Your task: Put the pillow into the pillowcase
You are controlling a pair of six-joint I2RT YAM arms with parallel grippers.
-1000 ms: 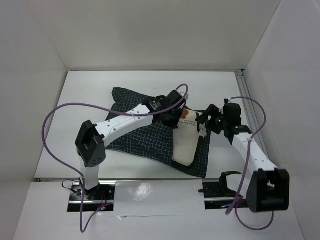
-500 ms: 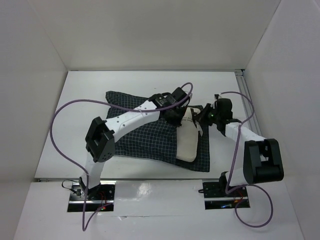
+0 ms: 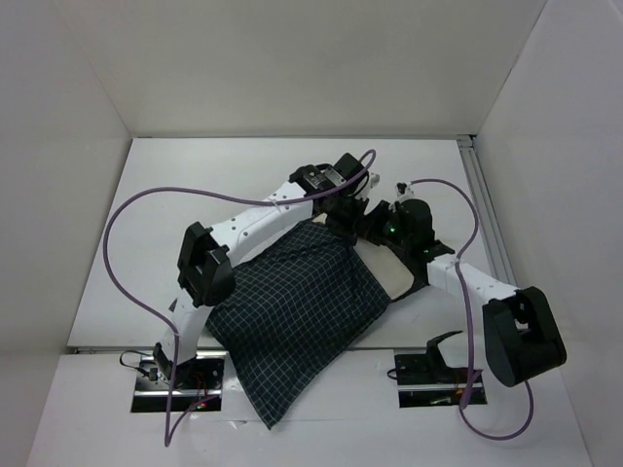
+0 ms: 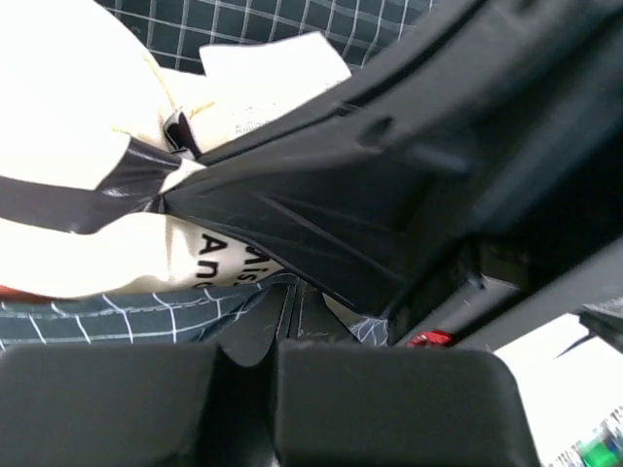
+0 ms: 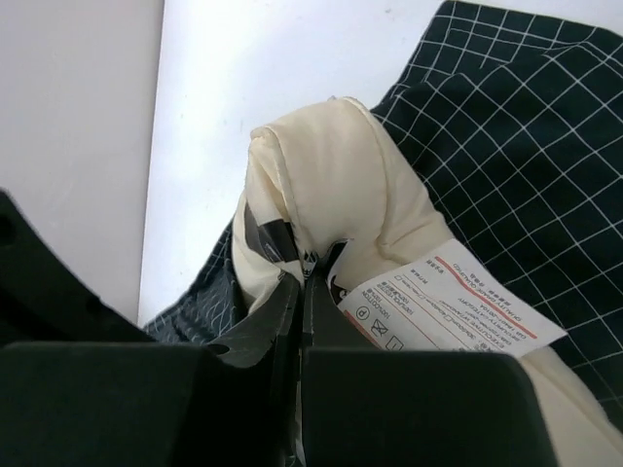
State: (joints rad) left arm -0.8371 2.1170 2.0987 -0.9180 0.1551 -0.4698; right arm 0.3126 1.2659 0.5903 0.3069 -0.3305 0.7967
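The dark checked pillowcase (image 3: 292,311) covers most of the cream pillow (image 3: 397,280), of which only a strip shows at the right. The pillowcase's lower corner reaches past the table's near edge. My left gripper (image 3: 343,212) is shut on the pillowcase's edge (image 4: 117,311) at the far end, close above the pillow (image 4: 78,117). My right gripper (image 3: 376,230) is shut on a pinched corner of the pillow (image 5: 331,175), next to its white care label (image 5: 448,302). Checked pillowcase fabric (image 5: 506,126) lies beside and under that corner. In the left wrist view the right gripper's fingers (image 4: 292,204) show, pinching the pillow.
White walls close in the table on three sides. A metal rail (image 3: 484,204) runs along the right edge. Purple cables (image 3: 127,253) loop off both arms. The two arm bases (image 3: 180,375) stand at the near edge.
The right gripper has shut on the pillow's corner. The pillowcase has been drawn over the pillow and has swung toward the near edge. The right wrist has moved toward the middle.
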